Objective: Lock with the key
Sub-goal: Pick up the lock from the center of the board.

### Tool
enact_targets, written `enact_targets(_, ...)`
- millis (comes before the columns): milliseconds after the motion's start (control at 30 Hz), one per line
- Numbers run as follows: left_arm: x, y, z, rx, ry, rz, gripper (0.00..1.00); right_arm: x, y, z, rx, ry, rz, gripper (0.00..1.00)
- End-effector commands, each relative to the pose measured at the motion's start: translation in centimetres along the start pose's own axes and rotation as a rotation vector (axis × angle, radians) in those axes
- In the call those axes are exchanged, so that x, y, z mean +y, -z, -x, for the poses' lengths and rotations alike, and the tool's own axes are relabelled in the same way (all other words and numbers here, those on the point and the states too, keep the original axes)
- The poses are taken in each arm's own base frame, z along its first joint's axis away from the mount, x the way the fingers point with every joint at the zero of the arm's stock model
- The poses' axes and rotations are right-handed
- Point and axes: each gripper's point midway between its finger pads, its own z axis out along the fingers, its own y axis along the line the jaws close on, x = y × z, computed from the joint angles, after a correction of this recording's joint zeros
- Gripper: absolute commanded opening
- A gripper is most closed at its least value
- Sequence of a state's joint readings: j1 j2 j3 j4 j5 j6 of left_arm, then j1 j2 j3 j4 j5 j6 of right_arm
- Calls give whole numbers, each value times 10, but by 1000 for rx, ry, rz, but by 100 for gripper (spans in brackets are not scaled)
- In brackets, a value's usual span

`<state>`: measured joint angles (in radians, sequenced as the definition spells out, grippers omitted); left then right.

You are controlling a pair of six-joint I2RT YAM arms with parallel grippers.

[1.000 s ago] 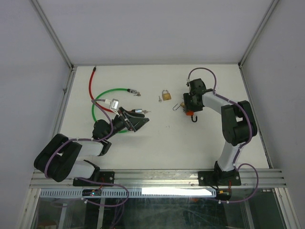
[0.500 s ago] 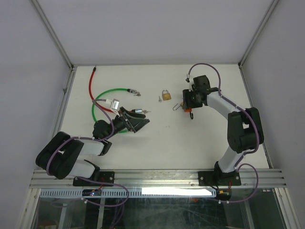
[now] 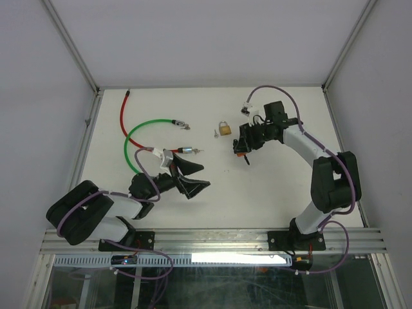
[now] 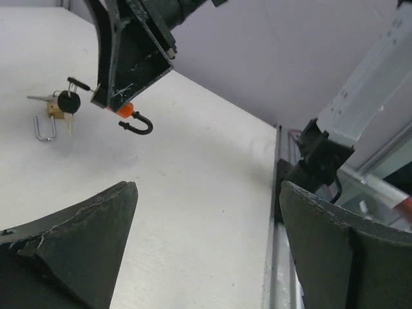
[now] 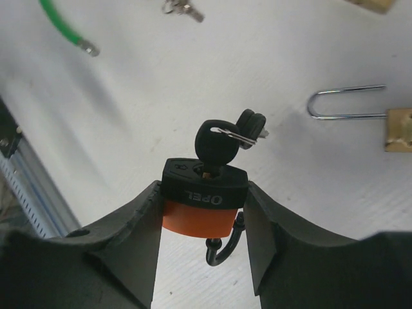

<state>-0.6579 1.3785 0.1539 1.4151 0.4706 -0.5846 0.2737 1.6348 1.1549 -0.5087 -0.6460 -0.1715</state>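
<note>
My right gripper [image 3: 244,145] is shut on an orange-and-black padlock [image 5: 205,187] and holds it above the table. A black-headed key [image 5: 216,145] sits in its keyhole, with a second key on the ring. The black shackle [image 5: 225,251] hangs open below the body. The left wrist view shows this padlock [image 4: 125,109] and its key [image 4: 68,102] from the side. My left gripper [image 3: 194,177] is open and empty, well to the left of the padlock, with its jaws wide apart [image 4: 206,244].
A brass padlock [image 3: 224,129] and a small key [image 3: 215,133] lie at the far middle. Another brass padlock [image 5: 399,129] with an open silver shackle lies by my right gripper. A green cable [image 3: 138,132], a red cable [image 3: 123,116] and loose keys [image 3: 187,150] lie at the left.
My right gripper has carried the padlock left and up, turning it. My left gripper has swung right, toward the near edge, and stayed open.
</note>
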Motion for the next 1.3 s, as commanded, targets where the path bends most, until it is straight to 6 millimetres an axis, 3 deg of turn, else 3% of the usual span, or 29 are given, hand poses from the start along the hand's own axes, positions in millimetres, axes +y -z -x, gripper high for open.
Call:
enact_targets(0,-21,2,14,-96,-438,-61,96,43,8,3,-3,86,217,0)
enact_targets(33,-22,3,10,-85,-509,-66,97,56,8,1,-6,143,298,0)
enact_targets(100,-25,2,-1,-49,-633,-91,97,63,5,-7,37,122,317,0)
enact_targets(167,-24,1,-9,-10,-749,-117,99,78,4,-10,28,237,415,0)
enact_targets(500,-12,-12,-28,69,-1089,-180,99,109,-12,-41,164,320,544,0)
enact_targets(1000,20,-42,-62,223,-1185,-166,79,141,-22,-67,284,335,687,0)
enact_targets(1267,18,-47,-67,240,-1172,-185,66,147,-22,-70,299,328,719,0)
